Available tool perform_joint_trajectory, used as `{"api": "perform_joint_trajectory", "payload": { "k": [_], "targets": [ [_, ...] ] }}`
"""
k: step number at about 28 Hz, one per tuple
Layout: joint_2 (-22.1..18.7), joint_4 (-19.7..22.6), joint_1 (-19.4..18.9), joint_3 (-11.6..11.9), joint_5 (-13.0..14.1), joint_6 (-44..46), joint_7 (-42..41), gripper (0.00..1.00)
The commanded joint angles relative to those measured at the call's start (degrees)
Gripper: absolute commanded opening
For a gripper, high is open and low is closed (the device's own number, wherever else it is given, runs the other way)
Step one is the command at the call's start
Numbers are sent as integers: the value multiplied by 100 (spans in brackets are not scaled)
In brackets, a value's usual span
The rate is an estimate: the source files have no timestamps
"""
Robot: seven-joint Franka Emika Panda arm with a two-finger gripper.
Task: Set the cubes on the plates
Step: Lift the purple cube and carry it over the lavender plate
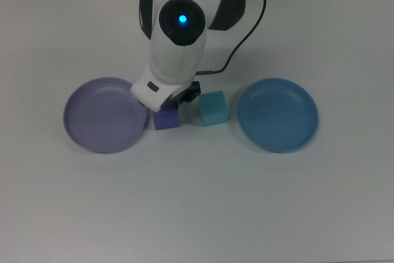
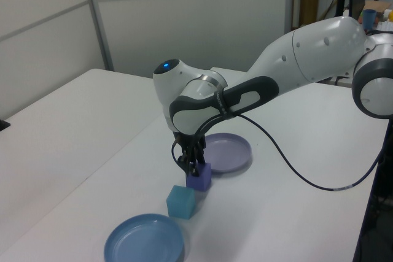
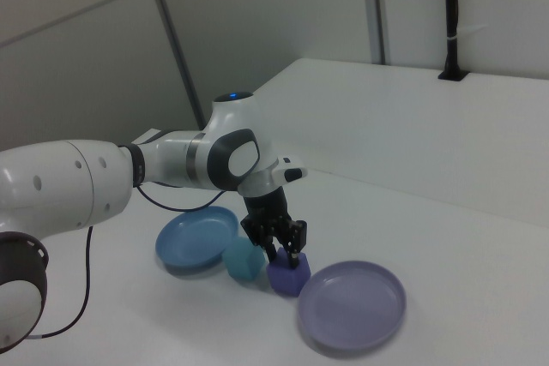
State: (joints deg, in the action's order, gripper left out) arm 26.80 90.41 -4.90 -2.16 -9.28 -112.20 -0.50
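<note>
The violet-purple cube [image 1: 166, 119] sits just right of the lavender plate [image 1: 101, 115] in the top view, its upper part hidden under the arm's wrist. My gripper [image 3: 286, 253] points straight down with its fingers closed on the cube's top [image 2: 198, 177]. Whether the cube rests on the table or hangs just above it, I cannot tell. The teal cube [image 1: 213, 108] stands free on the table close beside it, between the violet cube and the blue plate [image 1: 277, 114]. Neither plate has anything on it.
The white arm [image 1: 181, 35] reaches in from the top view's upper edge, and a black cable [image 1: 249, 26] loops off it. In the left view the table's edge [image 2: 362, 225] runs along the right, with shelves behind.
</note>
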Motion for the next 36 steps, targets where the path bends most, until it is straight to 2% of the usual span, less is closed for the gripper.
{"api": "perform_joint_trajectory", "payload": {
  "k": [1, 2, 10, 16, 17, 18, 19, 21, 28, 34, 36],
  "targets": [
    [-114, 91, -10, 40, -30, -57, 121, 85],
    [-105, 91, -19, 32, -39, -57, 112, 100],
    [184, 135, -81, 23, -214, -127, 59, 100],
    [264, 135, -81, 5, -232, -136, 94, 99],
    [264, 117, -63, 5, -189, -136, 94, 73],
    [255, 91, -55, 5, -145, -136, 94, 54],
    [246, 91, -37, 5, -136, -136, 103, 39],
    [203, 82, -11, -3, -118, -136, 112, 26],
    [-26, -93, 191, 32, 330, -66, 112, 24],
    [-219, -85, 376, 40, 330, 22, 130, 24],
    [-237, -94, 543, 49, 330, 110, 95, 25]
  ]
}}
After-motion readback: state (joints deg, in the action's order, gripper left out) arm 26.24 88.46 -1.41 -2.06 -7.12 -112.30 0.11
